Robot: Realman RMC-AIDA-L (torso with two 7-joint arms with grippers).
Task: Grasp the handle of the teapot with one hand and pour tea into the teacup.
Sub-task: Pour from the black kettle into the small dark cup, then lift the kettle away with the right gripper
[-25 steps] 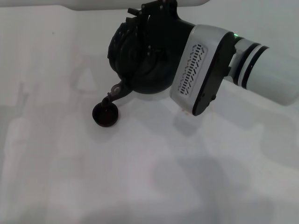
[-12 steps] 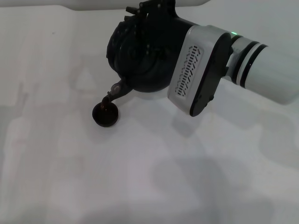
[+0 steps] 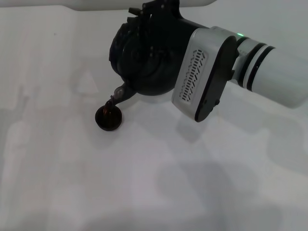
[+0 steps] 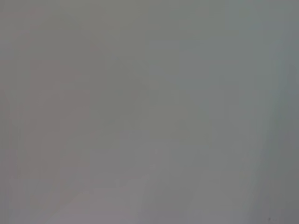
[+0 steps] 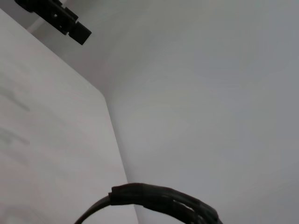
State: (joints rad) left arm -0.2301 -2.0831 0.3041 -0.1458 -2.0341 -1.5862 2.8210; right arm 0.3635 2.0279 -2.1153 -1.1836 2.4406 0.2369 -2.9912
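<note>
In the head view the black teapot (image 3: 139, 62) hangs tilted above the white table, its spout (image 3: 119, 94) pointing down at the small dark teacup (image 3: 108, 118). A thin brownish stream runs from the spout into the cup. My right gripper (image 3: 155, 13) reaches in from the right and is shut on the handle at the pot's far side, mostly hidden by the pot and my wrist. The right wrist view shows a piece of the black wrapped handle (image 5: 159, 198). My left gripper is out of view.
The white table (image 3: 159, 183) stretches all around the cup. My white right forearm (image 3: 274, 72) crosses the right side above it. The left wrist view shows only a plain grey surface (image 4: 149, 112).
My right wrist has turned a little, and the pot has tipped slightly more towards the cup. The spout stays over the cup, which has not moved.
</note>
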